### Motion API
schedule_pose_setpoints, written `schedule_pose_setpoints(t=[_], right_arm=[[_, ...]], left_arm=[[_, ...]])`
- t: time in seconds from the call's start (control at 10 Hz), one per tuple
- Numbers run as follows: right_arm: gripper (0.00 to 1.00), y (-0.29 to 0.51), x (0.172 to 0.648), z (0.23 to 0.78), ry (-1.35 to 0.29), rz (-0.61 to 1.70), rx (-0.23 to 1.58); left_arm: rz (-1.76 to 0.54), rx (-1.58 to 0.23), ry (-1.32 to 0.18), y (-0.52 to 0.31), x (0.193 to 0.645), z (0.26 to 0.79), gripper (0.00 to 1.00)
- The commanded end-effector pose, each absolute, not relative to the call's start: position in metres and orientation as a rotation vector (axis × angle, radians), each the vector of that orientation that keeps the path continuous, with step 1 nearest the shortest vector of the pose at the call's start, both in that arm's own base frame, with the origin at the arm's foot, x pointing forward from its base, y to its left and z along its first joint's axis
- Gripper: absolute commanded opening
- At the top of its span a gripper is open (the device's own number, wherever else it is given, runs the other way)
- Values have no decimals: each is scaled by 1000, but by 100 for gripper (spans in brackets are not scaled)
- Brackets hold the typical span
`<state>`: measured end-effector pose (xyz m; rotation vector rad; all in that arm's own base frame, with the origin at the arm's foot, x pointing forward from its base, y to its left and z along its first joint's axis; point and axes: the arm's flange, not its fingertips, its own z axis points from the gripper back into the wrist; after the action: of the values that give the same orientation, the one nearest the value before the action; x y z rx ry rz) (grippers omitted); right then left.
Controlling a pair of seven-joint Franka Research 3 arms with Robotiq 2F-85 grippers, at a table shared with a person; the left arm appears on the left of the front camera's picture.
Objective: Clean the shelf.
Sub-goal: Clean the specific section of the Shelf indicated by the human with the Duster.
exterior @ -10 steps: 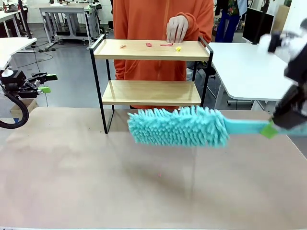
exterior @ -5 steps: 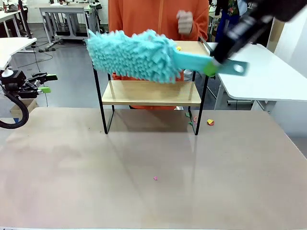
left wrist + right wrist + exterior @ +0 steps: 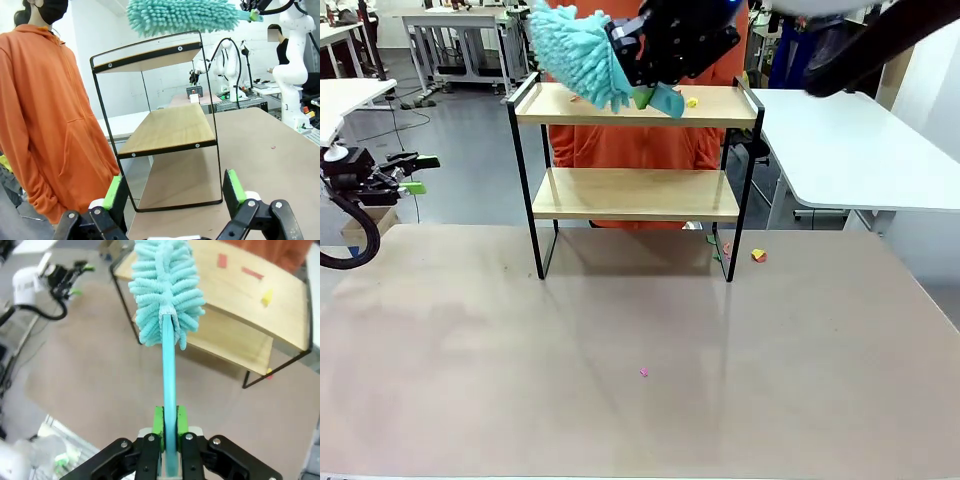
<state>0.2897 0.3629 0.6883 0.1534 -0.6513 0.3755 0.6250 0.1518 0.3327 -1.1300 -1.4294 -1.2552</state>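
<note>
The shelf (image 3: pixel 635 193) stands at the table's far edge, a two-tier wood rack in a black frame. My right gripper (image 3: pixel 642 97) is shut on the teal handle of a fluffy teal duster (image 3: pixel 575 50), whose head hovers over the left part of the top board. In the right wrist view the right gripper (image 3: pixel 170 427) clamps the handle and the duster (image 3: pixel 165 295) points at the shelf (image 3: pixel 240 290). Red scraps (image 3: pixel 222 260) and a yellow scrap (image 3: pixel 267 297) lie on the top board. My left gripper (image 3: pixel 420 173) waits open at the far left; the left gripper (image 3: pixel 173 190) faces the shelf (image 3: pixel 170 127).
A person in an orange hoodie (image 3: pixel 620 145) stands right behind the shelf. Small bits lie on the table: a pink one (image 3: pixel 643 372) mid-table and a yellow-red one (image 3: pixel 758 255) by the shelf's right leg. A white table (image 3: pixel 840 140) stands to the right.
My right arm has swung the duster from low in front of the shelf up and to the left, over the top board. The person's hand has left the top board. The left arm stayed put.
</note>
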Motion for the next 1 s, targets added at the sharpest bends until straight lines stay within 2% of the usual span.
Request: schedule_pose_setpoints(t=[0.0, 0.6, 0.7, 0.9], right_arm=[[13, 360, 286, 699, -634, 349, 173], [13, 369, 289, 687, -637, 366, 162], [13, 393, 291, 706, -675, 346, 141], [13, 433, 305, 719, -652, 297, 125]], left_arm=[[-1270, -1117, -1430, 150, 622, 334, 100], [-1270, -1117, -1430, 150, 622, 334, 100], [-1270, -1117, -1430, 150, 622, 334, 100], [-1270, -1117, -1430, 150, 622, 334, 100]])
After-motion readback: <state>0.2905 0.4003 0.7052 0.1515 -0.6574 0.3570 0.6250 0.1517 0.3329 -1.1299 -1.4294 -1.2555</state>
